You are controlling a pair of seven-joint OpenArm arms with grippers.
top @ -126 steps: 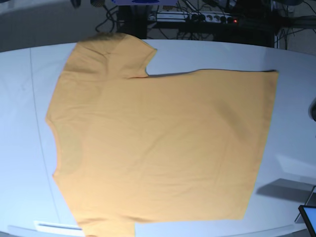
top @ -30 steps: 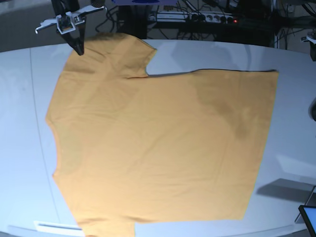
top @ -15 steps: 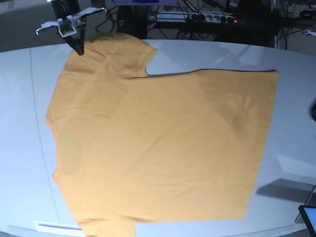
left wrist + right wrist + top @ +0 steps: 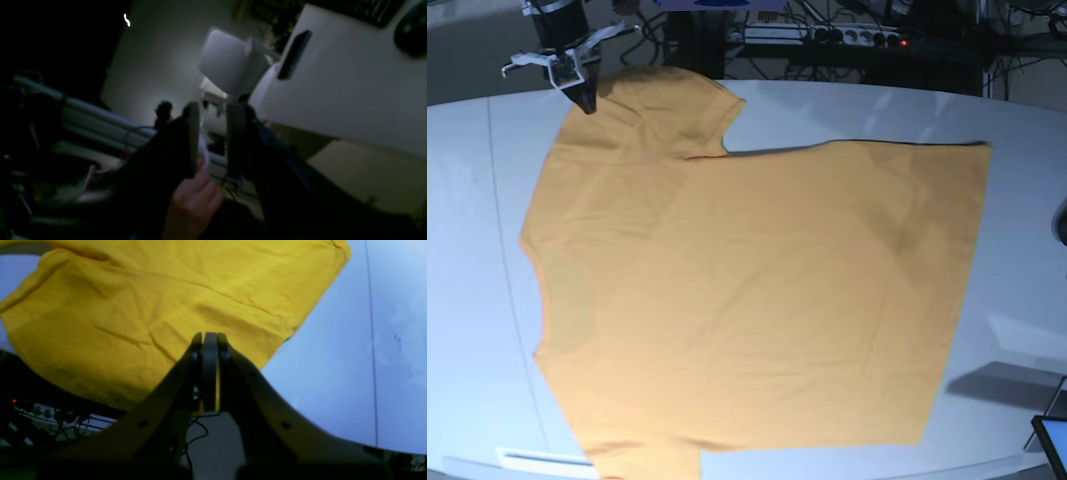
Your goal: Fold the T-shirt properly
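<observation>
Orange-yellow T-shirt [image 4: 747, 290] lies flat, unfolded; closed right gripper [image 4: 582, 98] at its far sleeve must open to grasp; left gripper [image 4: 213, 140] stands slightly apart, empty

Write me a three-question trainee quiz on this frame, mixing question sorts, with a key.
1. True or false: the T-shirt lies spread flat on the table.
2. The right gripper is at the shirt's: A) hem B) far sleeve C) collar
3. Fill in: the left gripper points away from the table and holds ____.

Key: 1 true; 2 B; 3 nothing
</observation>
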